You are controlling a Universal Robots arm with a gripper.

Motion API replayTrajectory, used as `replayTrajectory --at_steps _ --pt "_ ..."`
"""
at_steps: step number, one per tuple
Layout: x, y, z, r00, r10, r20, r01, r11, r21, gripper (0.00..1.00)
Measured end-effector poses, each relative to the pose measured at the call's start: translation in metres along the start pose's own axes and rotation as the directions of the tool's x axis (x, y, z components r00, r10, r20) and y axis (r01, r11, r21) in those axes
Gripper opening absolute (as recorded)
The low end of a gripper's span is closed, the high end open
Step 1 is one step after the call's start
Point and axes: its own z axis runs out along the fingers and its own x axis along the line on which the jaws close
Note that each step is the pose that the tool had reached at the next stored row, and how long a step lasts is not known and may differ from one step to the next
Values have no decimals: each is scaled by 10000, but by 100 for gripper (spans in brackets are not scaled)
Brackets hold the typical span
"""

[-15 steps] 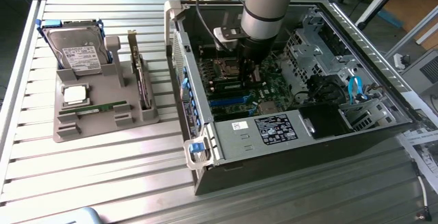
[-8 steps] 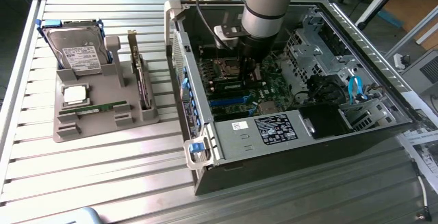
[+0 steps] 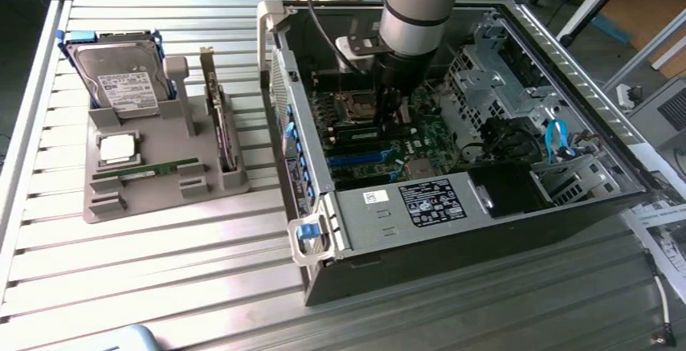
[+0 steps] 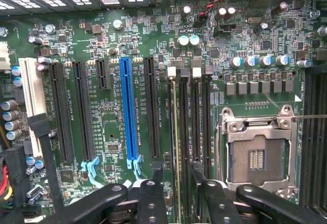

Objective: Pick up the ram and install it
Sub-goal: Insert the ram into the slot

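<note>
A ram stick [image 4: 176, 122] stands edge-on in a black memory slot of the motherboard [image 4: 117, 40], beside the bare CPU socket [image 4: 258, 157]. My gripper [image 4: 176, 167] hangs just above it, open, one black finger on each side with a gap to the stick. In the exterior view my gripper [image 3: 393, 112] reaches down inside the open computer case [image 3: 451, 206], over the board's memory slots. A second, alike ram stick [image 3: 146, 169] lies in the grey holder [image 3: 161, 198] on the exterior view's left.
The holder also carries a hard drive [image 3: 124, 78], a square silver CPU [image 3: 116, 148] and an upright expansion card [image 3: 220, 122]. Case walls, a drive cage [image 3: 504, 86] and a blue loop lie clear of the arm. A blue PCIe slot [image 4: 127, 112] lies beside the memory slots.
</note>
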Motion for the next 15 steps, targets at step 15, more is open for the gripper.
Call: replayTrajectory --at_steps 15 --pt "-8 -8 -38 10000 1 0 -1 10000 0 11"
